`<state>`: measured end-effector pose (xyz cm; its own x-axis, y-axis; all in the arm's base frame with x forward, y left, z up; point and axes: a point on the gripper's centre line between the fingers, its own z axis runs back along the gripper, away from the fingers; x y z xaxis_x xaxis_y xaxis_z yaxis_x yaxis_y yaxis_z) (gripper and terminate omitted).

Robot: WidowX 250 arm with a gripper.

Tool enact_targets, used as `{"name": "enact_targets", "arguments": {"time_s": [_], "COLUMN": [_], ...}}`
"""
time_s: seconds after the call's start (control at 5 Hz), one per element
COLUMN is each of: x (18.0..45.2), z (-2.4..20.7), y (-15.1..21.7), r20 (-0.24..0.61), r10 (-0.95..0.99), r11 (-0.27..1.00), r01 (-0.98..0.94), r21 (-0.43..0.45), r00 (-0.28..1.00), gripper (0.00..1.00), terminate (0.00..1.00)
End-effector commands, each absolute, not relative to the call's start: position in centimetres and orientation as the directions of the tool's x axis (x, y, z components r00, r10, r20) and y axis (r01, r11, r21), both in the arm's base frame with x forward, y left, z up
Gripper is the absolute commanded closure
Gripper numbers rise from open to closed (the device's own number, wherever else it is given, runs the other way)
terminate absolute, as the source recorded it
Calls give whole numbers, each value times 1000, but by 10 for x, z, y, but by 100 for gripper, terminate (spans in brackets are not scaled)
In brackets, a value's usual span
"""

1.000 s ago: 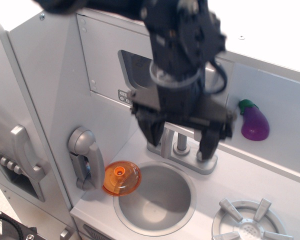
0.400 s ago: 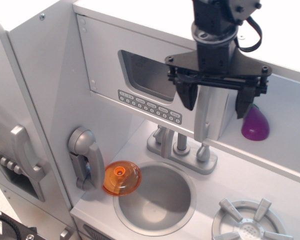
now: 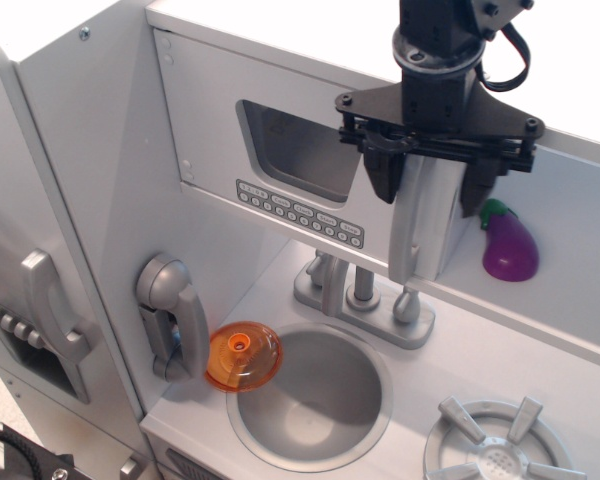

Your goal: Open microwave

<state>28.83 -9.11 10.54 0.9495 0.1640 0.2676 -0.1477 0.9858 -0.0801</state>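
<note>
The microwave [image 3: 280, 150] sits in the upper part of the toy kitchen, directly above the sink [image 3: 310, 395], and its door looks closed, flush with the cabinet face. Its vertical grey handle [image 3: 412, 222] runs down the right edge of the door, above the faucet [image 3: 360, 295] at the back of the sink.

The gripper [image 3: 432, 185] hangs over the top of that handle with its 2 fingers spread fairly wide, 1 on each side of it. Nothing is clamped yet; whether either finger touches the handle cannot be told from this single view.

Risks from here, as a judgement:

1. The fingers look to straddle only the upper part of the handle. If they close there, the pull may slip off the top.
2. If the right finger sits in front of the handle rather than beside it, closing would pinch nothing or push the door shut.
3. The door presumably hinges on its left edge, so a straight pull instead of an arc could drag the fingers off the handle or strain the cabinet.
4. The purple eggplant [image 3: 510, 245] lies just right of the handle, on the shelf up and to the right of the sink; a sideways drift of the right finger could knock it.
</note>
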Motion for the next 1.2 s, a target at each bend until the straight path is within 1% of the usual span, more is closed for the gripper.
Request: {"name": "enact_targets", "arguments": {"time_s": [0.0,0.2,0.4,0.6,0.8,1.0], "x": [292,280,258,231,203,184], "z": [121,119,121,123,125,115], "y": [-90,-86,-79,-75,-78,-109], "r20": [274,276,261,251,120,18], "r10": [152,127,102,53,15,-70], "r11": [984,988,990,993,993,994], "r01": [-118,-96,-72,-25,-1,71], "r21": [-136,-122,-121,-114,-116,-80], "r00": [950,953,960,967,993,997], "gripper": [100,100,100,100,0,0], "terminate": [0,0,0,0,0,0]}}
